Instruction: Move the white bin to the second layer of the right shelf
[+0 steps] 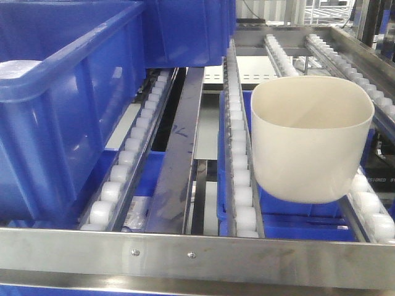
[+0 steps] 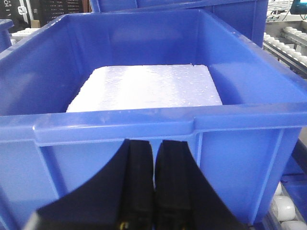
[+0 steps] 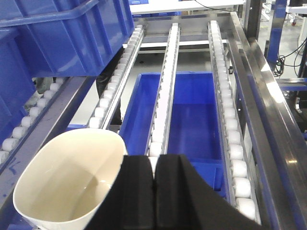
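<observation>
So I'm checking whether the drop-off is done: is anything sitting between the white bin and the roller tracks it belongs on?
Nothing visible. The white bin already sits on the roller tracks of the right lane, behind the steel front rail. A blue crate occupies the left lane, apart from it.

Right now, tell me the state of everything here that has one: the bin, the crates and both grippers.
white bin: upright, empty, resting on the roller tracks, not gripped.
blue crate before the left arm: upright, open-topped, holds a white foam slab.
lower blue crate under the rollers: open, looks empty.
left gripper: shut, holding nothing.
right gripper: shut, beside the bin, holding nothing.
</observation>
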Available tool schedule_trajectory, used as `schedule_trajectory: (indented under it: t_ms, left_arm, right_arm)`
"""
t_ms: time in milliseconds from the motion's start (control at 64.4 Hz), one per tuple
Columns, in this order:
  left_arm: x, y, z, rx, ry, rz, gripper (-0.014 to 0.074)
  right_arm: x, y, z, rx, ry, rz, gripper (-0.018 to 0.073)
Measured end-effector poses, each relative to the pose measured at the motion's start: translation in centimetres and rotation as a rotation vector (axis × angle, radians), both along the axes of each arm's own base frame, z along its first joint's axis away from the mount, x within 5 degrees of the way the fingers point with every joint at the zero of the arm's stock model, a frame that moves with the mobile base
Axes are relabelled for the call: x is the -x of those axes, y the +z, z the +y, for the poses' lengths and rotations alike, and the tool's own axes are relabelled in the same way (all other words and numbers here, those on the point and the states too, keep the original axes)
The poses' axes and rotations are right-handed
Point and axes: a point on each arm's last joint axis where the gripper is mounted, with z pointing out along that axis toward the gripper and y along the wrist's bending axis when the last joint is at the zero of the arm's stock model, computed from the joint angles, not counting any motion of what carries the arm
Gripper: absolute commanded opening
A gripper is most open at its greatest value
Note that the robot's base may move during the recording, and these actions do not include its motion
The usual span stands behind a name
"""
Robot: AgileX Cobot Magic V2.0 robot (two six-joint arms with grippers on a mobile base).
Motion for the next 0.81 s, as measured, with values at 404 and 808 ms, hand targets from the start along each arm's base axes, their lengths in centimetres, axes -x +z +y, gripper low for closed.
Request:
schedule_trajectory:
  t_ms: [404,808]
  left_arm:
    - [0.0,0.0,0.0,0.000,0.000,0.000,0.0085]
    - [0.0,0.0,0.0,0.000,0.000,0.000,0.0085]
  right_arm:
    - [0.0,0.1,0.0,-0.001,0.001,-0.008,0.0051]
    - [4.7,-3.9,-0.8,-0.009,-0.058,-0.170,0.0051]
